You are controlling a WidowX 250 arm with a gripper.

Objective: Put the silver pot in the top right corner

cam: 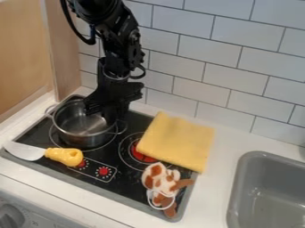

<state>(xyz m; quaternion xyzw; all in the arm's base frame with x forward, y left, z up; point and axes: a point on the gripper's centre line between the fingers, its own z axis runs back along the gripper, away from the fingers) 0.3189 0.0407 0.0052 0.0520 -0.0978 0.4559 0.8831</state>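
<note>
Stovetop [126, 181] — yellow cloth [176, 140] over right rear, knife [49, 153] near pot [82, 138].

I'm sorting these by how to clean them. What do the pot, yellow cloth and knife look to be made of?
Pot: shiny silver metal, likely steel, with bright reflections inside. Yellow cloth: matte fabric, going by its softly rumpled surface. Knife: smooth yellow handle, probably moulded plastic from its rounded shape; the pale blade could be metal or plastic.

silver pot [81, 126]: far right rim hidden behind hand [102, 115]
right burner [138, 154]: partly covered by yellow cloth [176, 140]
sink [267, 191]: cut off, right and near
arm [114, 27]: cut off, far edge
knob [10, 216]: cut off, left
</note>
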